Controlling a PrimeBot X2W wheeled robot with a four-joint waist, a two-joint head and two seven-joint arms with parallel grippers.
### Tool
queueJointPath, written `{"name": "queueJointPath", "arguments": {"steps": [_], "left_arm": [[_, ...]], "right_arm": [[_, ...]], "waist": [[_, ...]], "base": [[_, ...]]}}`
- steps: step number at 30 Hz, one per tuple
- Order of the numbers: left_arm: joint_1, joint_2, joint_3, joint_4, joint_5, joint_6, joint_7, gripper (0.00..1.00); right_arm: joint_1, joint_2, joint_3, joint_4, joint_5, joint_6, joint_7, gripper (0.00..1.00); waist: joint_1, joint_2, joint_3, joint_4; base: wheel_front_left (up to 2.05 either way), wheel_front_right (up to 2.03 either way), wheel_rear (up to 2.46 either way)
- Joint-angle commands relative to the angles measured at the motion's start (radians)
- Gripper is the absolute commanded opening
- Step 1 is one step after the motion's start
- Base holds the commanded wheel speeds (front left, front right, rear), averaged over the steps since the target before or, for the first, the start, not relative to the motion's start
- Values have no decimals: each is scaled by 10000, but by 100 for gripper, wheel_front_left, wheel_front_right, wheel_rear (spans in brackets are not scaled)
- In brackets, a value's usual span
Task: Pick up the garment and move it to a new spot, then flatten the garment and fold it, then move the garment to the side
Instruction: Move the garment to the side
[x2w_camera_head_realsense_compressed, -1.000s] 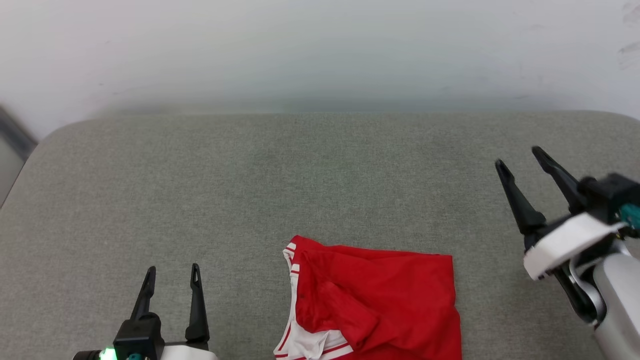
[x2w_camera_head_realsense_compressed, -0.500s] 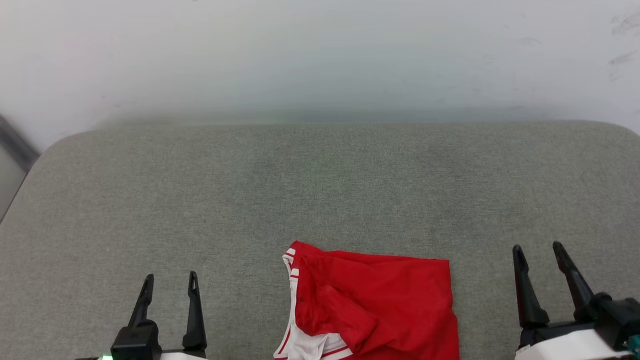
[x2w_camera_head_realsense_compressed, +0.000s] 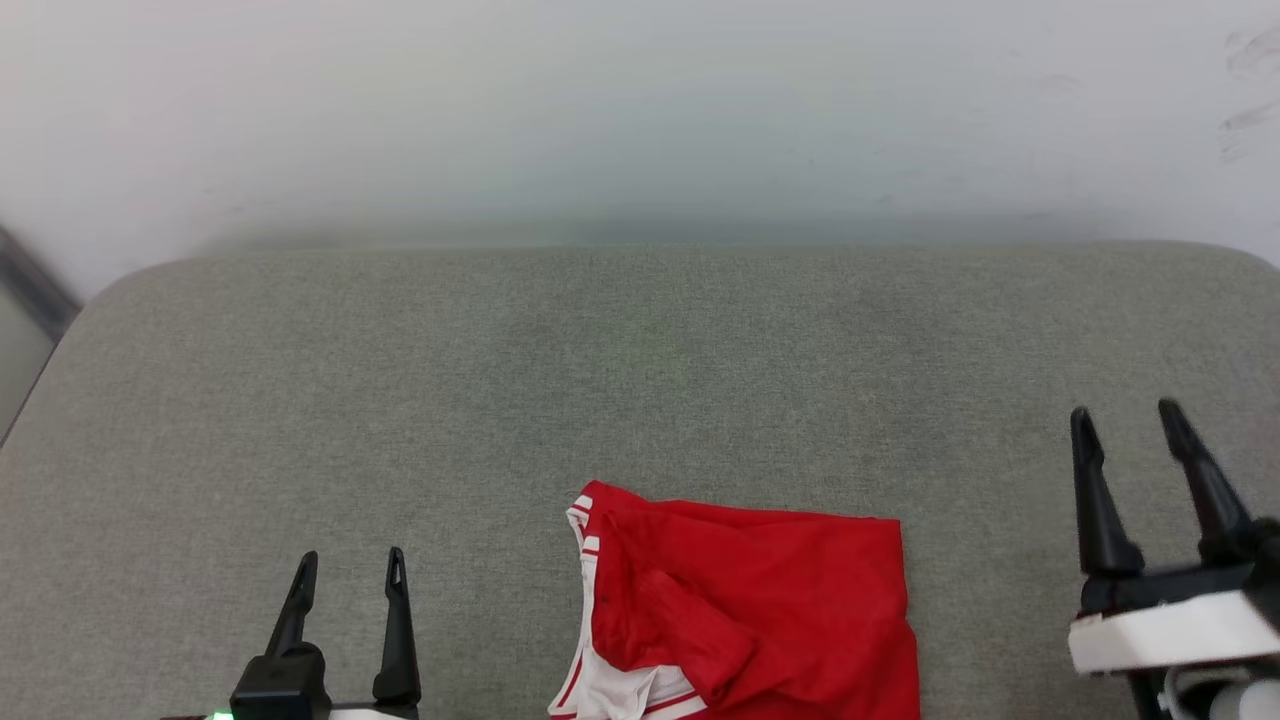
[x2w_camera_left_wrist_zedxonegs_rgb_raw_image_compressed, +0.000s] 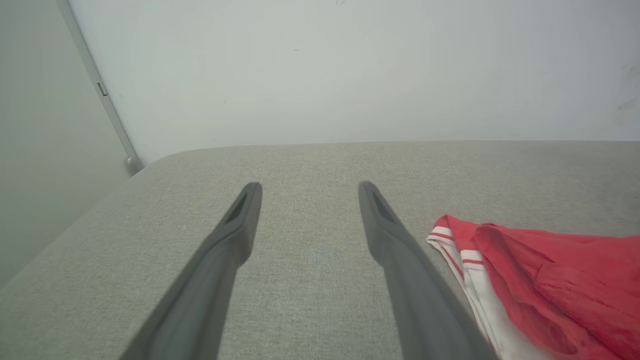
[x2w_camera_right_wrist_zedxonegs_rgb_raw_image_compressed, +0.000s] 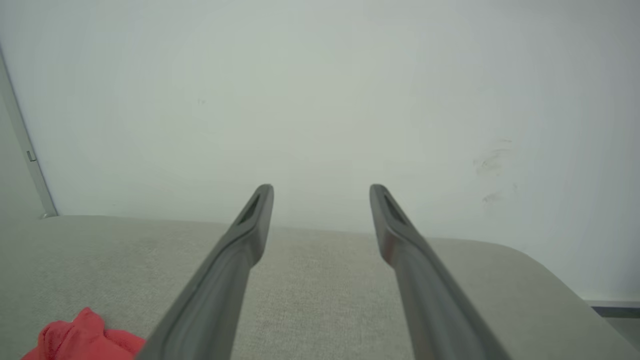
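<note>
The garment (x2w_camera_head_realsense_compressed: 760, 600), red with white striped trim, lies folded in a rough rectangle at the near middle of the grey cushioned surface (x2w_camera_head_realsense_compressed: 640, 380). Its lower part runs off the head view's bottom edge. My left gripper (x2w_camera_head_realsense_compressed: 350, 565) stands open at the lower left, well left of the cloth, nothing between its fingers. My right gripper (x2w_camera_head_realsense_compressed: 1125, 418) stands open to the right of the garment, also empty. In the left wrist view the garment (x2w_camera_left_wrist_zedxonegs_rgb_raw_image_compressed: 550, 280) lies just right of the open gripper (x2w_camera_left_wrist_zedxonegs_rgb_raw_image_compressed: 310, 187). A red corner of the garment (x2w_camera_right_wrist_zedxonegs_rgb_raw_image_compressed: 82, 337) sits at the right wrist view's lower left, left of the gripper (x2w_camera_right_wrist_zedxonegs_rgb_raw_image_compressed: 322, 190).
A pale wall (x2w_camera_head_realsense_compressed: 640, 110) rises directly behind the surface. A dark vertical strip (x2w_camera_left_wrist_zedxonegs_rgb_raw_image_compressed: 100, 90) runs down the wall at the far left. The surface's rounded corners (x2w_camera_right_wrist_zedxonegs_rgb_raw_image_compressed: 530, 257) fall away at left and right. Bare grey fabric stretches beyond the garment.
My right gripper dropped from a raised, tilted pose to the lower right, then rose slightly and turned upright. The left gripper and the garment stayed put.
</note>
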Motion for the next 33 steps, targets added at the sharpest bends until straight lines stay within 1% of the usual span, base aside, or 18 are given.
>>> {"name": "queueJointPath", "arguments": {"steps": [1,3,4,6,8,9,10,12,13,14,17,18,19,22,25,33], "left_arm": [[-20,-15,-50,2,33,-27,-19,100],[-59,-15,-89,17,39,-39,-19,100],[-85,-16,-100,19,36,-36,-19,100],[-118,-16,-104,21,27,-42,-19,100],[-160,-15,-106,24,20,-50,-19,100],[-160,-15,-106,24,20,-50,-19,100],[-204,-18,-119,14,17,-59,-19,100],[-232,-17,-113,-2,12,-57,-19,100],[-232,-17,-113,-2,12,-57,-19,100],[-264,-18,-125,-13,13,-58,-19,100],[-337,-18,-164,-30,6,-79,-19,100],[-449,-20,-214,-26,5,-84,-19,100],[-449,-20,-214,-26,5,-84,-19,100],[-616,-20,-309,-33,-7,-78,-19,100],[-774,-20,-396,-32,-30,-70,-19,100],[-1158,-22,-596,-1,-54,-17,-19,100]], "right_arm": [[-627,-423,122,-120,99,-4,-17,100],[-1352,-1004,447,-159,320,-4,306,100],[-1691,-1332,759,-189,477,-4,645,100],[-2342,-1988,1400,-178,1010,-4,1610,100],[-2939,-2679,2164,-105,1801,-4,3086,100],[-2939,-2679,2164,-105,1801,-4,3086,100],[-3434,-3276,2802,-72,2820,-6,4673,100],[-3757,-3730,3300,49,4027,-4,6391,100],[-3757,-3730,3300,49,4027,-4,6391,100],[-3910,-3961,3454,101,4605,-4,7148,100],[-3991,-4362,3719,461,6202,-4,9181,100],[-3836,-4517,3859,740,7033,-4,10212,100],[-3836,-4517,3859,740,7033,-4,10212,100],[-3610,-4579,3905,1176,7674,-4,10952,100],[-3384,-4348,4027,1617,8092,-4,11196,100],[-3057,-3393,4458,2949,8712,-4,10638,100]], "waist": [[0,-1,33,21],[0,-1,71,60],[0,-1,97,83],[0,-1,147,127],[0,-1,194,161],[0,-1,194,161],[0,-1,252,200],[0,-1,319,230],[0,-1,319,230],[0,-1,369,254],[0,-1,539,340],[0,-1,677,418],[0,-1,677,418],[0,-1,910,565],[0,-1,1151,720],[0,-1,1710,1050]], "base": [[0,0,0],[0,0,0],[0,0,0],[0,0,0],[0,0,0],[0,0,0],[0,0,0],[0,0,0],[0,0,0],[0,0,0],[0,0,0],[0,0,0],[0,0,0],[0,0,0],[0,0,0],[0,0,0]]}}
